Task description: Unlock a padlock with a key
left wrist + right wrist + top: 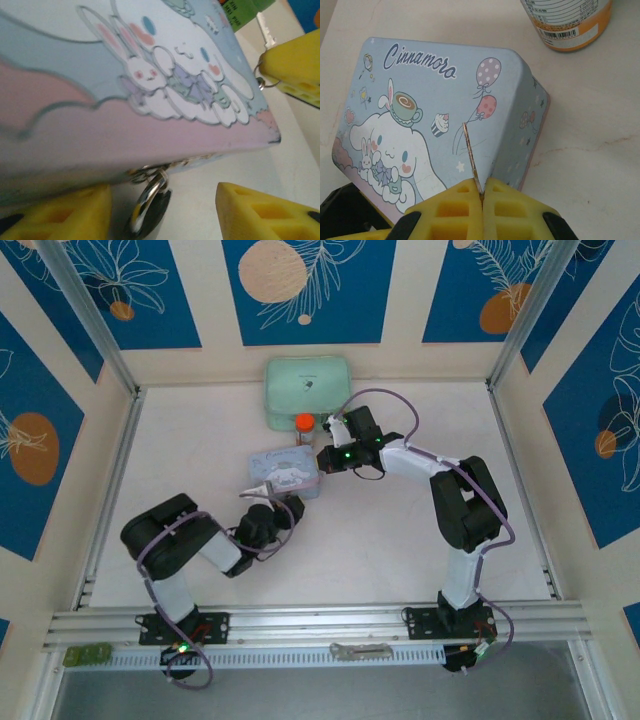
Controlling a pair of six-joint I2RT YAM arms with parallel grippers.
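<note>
The right gripper point(481, 189) is pressed together on the small, thin silvery metal key point(471, 155), whose blade points out over the light-blue rectangular cartoon tin point(420, 100) on the white tabletop point(590, 125). The left gripper point(164, 202) is spread. Between its fingers sits the tiny dark padlock with a silvery shackle point(152, 212), hanging at the tin's edge.

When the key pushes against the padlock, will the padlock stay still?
Probably not: the padlock joins the tin only through its shackle loop, so it may swing. Its small rounded body looks smooth and could slip from the open left end effector.
</note>
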